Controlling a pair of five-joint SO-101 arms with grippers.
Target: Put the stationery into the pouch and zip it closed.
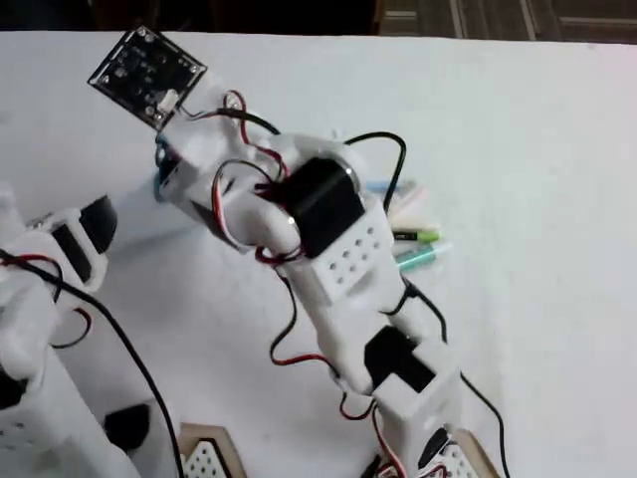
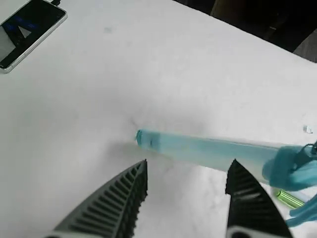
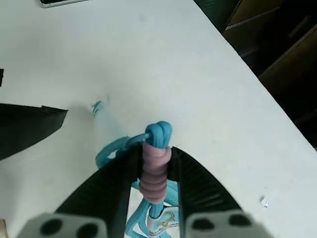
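Black left gripper: jaws spread, just near of the pouch.
Pens: loose, to the right.
Translucent pouch: flat, left of the pens.
Right gripper: clenched on the pink zip pull.
Phone: farther off on the table.

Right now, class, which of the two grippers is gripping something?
The right gripper: it is shut on the pink pull of the blue pouch. The left gripper is open beside the pouch, holding nothing.
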